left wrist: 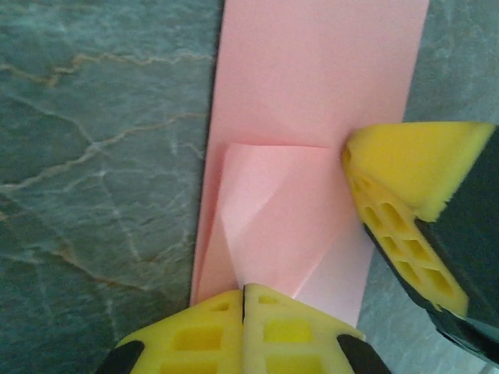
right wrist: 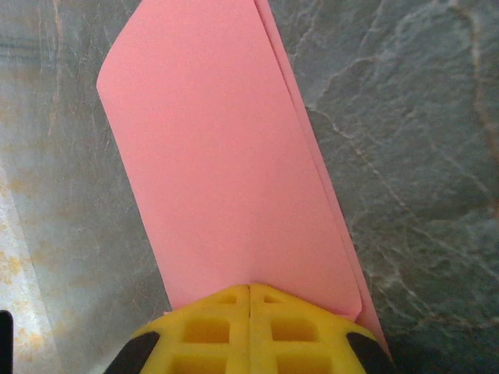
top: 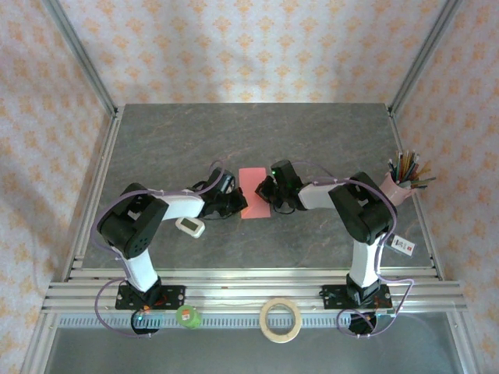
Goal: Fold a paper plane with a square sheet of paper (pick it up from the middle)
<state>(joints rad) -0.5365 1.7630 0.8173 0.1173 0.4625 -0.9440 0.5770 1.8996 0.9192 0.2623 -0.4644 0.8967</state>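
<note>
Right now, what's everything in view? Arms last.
square sheet of paper: 1, pink, table centre, partly folded
gadget: 1, white, beside left arm
cup of pens: 1, pink, right table edge
tag: 1, white, near right arm
tape roll: 1, beige, front ledge
small round object: 1, green, front ledge
table: 1, grey marbled
left gripper: 1, yellow fingers, shut, at paper edge
right gripper: 1, yellow fingers, shut, at opposite paper edge
</note>
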